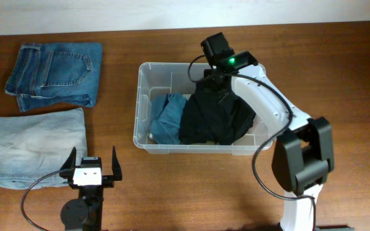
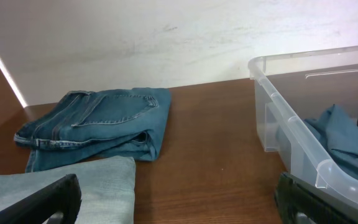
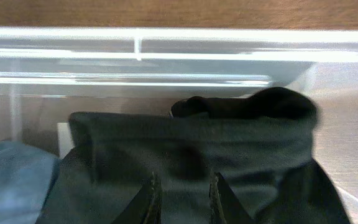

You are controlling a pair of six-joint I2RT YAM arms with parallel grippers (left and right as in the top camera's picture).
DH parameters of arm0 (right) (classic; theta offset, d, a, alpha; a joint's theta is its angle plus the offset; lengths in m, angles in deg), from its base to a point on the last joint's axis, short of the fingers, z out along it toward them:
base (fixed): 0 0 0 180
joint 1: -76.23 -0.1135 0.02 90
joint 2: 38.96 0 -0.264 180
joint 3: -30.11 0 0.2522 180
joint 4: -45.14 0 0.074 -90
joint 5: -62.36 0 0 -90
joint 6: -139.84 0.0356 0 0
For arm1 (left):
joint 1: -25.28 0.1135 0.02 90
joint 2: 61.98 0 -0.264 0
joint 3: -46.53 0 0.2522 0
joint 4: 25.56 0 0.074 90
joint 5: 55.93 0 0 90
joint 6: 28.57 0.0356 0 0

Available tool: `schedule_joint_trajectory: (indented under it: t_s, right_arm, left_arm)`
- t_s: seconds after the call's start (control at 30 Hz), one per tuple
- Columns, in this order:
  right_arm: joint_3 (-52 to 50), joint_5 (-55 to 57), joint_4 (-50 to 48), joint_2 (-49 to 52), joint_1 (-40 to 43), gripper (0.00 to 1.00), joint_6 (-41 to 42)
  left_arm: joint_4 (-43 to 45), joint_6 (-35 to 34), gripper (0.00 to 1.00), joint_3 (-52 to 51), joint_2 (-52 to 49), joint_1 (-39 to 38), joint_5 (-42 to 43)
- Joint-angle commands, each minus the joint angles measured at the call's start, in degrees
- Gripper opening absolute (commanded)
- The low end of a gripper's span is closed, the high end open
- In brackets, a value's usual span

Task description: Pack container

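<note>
**Plastic, clear, rectangular container (image 1: 137,109) half full of clothes**

So the right gripper (image 3: 184,199) is down inside the container. Its fingers are slightly open over a crumpled black cloth garment (image 1: 214,119), with the bin's far wall just past the fingertips. A blue denim piece (image 1: 166,115) lies to their left.

The left gripper (image 1: 94,157) hangs with its fingers spread wide, container off to their right. Folded light-blue jeans (image 1: 37,144) lie by its left finger, and darker folded blue jeans (image 1: 55,72) are further ahead.

Folded dark-blue jeans (image 1: 54,74) lie at the far left of the wooden table (image 1: 191,192), back pocket up; just nearer, folded pale-blue jeans (image 1: 37,146). Well to their right, a black garment (image 1: 216,119) overlaps a crumpled blue garment (image 1: 167,119)
</note>
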Motion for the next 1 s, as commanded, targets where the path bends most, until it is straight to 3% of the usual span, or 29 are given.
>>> schedule_joint_trajectory:
  t_s: [0.0, 0.37, 0.77, 0.97]
  right_arm:
    - [-0.20, 1.07, -0.72, 3.02, 0.07, 0.20, -0.50]
    - [-0.17, 1.20, -0.55, 4.44, 0.09, 0.19, -0.55]
    - [-0.15, 10.40, 7.15, -10.78, 1.70, 0.25, -0.57]
    - [-0.90, 9.88, 12.83, -11.45, 4.42, 0.25, -0.76]
  left_arm:
    - [-0.09, 0.72, 1.00, -0.33, 0.44, -0.20, -0.22]
    - [-0.09, 0.72, 1.00, -0.33, 0.44, -0.20, -0.22]
    - [-0.09, 0.72, 0.99, -0.33, 0.44, -0.20, -0.22]
    - [-0.09, 0.72, 0.99, -0.33, 0.44, -0.20, -0.22]
